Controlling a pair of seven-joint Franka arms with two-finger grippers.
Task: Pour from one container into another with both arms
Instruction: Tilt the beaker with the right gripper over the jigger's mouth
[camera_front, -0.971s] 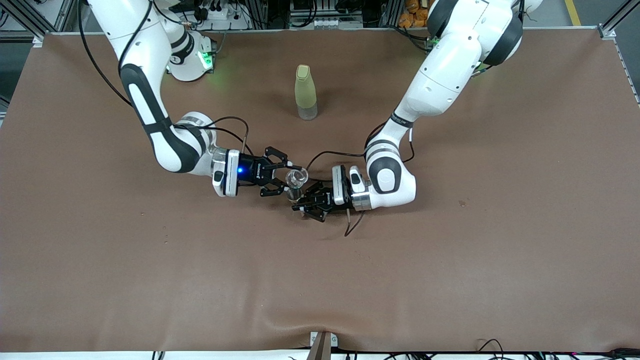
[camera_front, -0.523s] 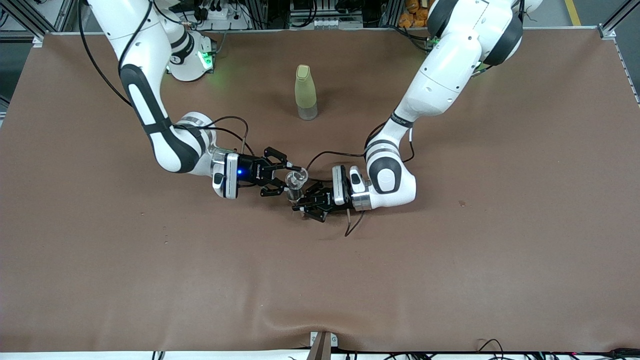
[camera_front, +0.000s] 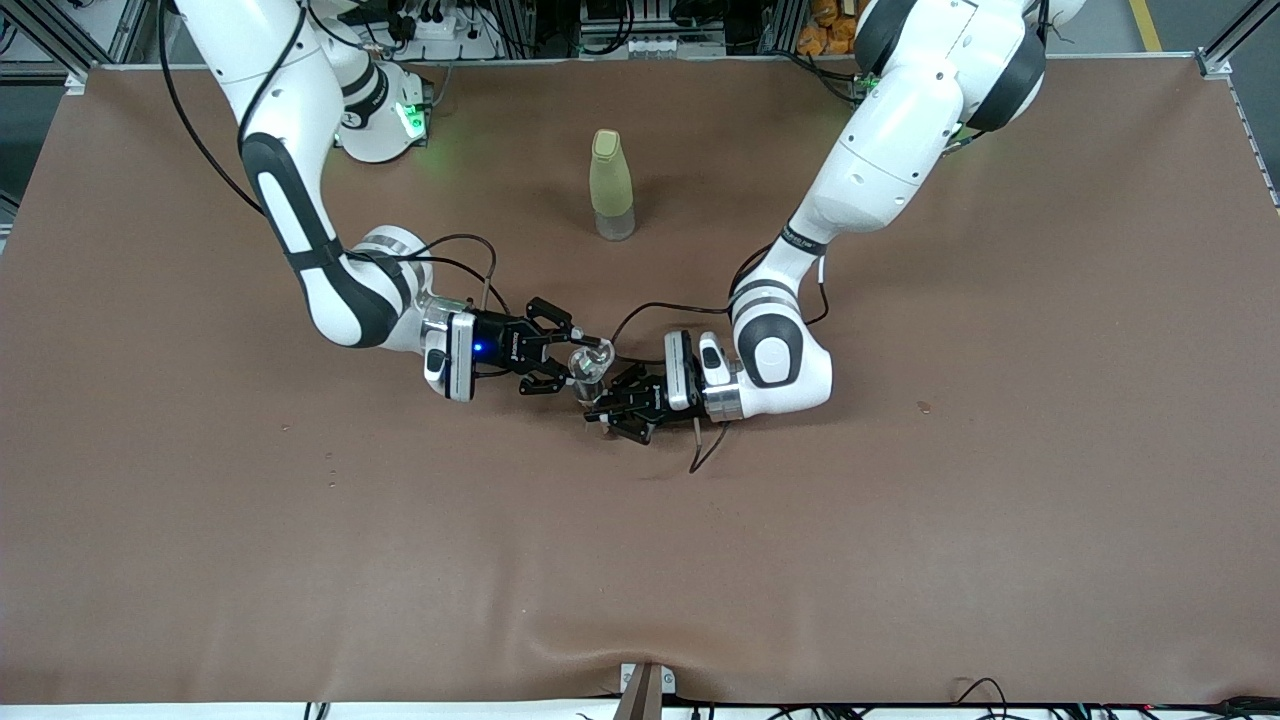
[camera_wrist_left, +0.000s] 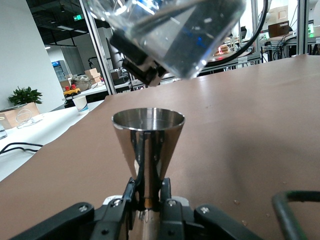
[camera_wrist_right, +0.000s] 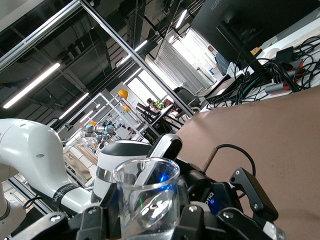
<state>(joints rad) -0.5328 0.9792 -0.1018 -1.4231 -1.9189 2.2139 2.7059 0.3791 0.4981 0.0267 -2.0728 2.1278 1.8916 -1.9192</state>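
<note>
tipped beaker over my metal cup
my right gripper (camera_front: 572, 364) clamps the glass beaker (camera_front: 591, 358); my left gripper (camera_front: 598, 404) clamps the steel cup (camera_wrist_left: 148, 145).

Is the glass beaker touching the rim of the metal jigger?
Apart. The left wrist view shows brown table between the tilted glass beaker above and the metal jigger's rim.

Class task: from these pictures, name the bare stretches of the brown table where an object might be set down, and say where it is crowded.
Bare: the broad strip of table nearer the camera than both grippers, and each arm's end. Crowded: mid-table, where the right gripper tilts a glass beaker over the metal cup in the left gripper. A bottle stands farther away.
</note>
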